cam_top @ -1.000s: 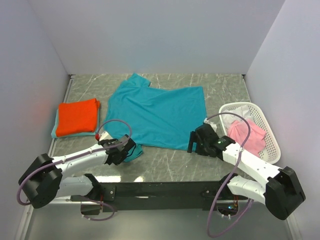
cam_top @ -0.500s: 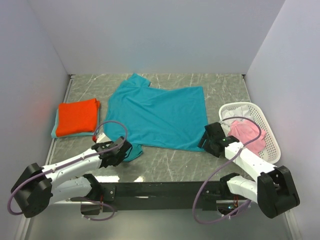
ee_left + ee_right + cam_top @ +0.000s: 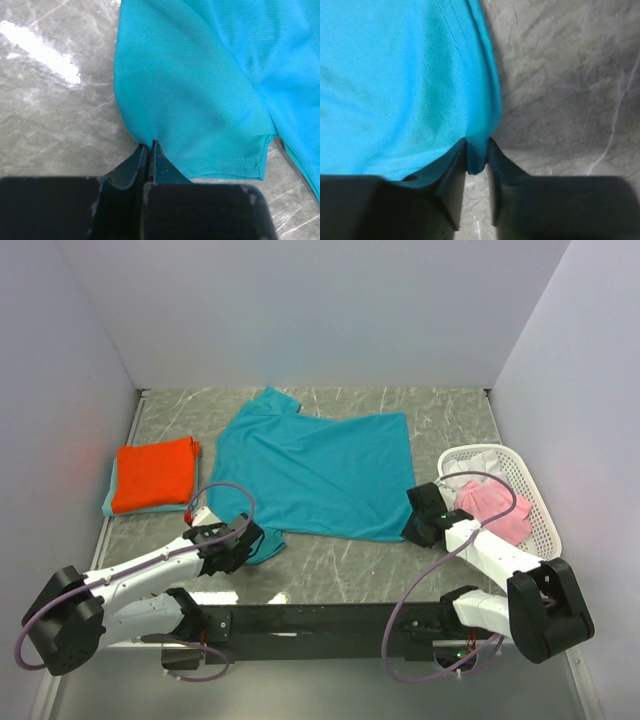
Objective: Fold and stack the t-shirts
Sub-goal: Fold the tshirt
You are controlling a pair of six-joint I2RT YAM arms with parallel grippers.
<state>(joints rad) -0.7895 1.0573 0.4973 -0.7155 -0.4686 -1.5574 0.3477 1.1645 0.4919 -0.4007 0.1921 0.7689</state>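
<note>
A teal-blue t-shirt lies spread flat in the middle of the table. My left gripper is shut on its near left sleeve edge, and the left wrist view shows the fingertips pinched tight on the cloth. My right gripper sits at the shirt's near right corner. In the right wrist view its jaws hold a fold of the teal hem between them. An orange-red t-shirt lies folded on a light teal one at the left.
A white mesh basket stands at the right edge, just beside the right arm, with a pink t-shirt and a white one in it. Grey walls close in the marble table on three sides.
The right gripper has moved right to the shirt's near right corner and closed from wide open onto the hem. The left gripper has stayed shut on the sleeve.
</note>
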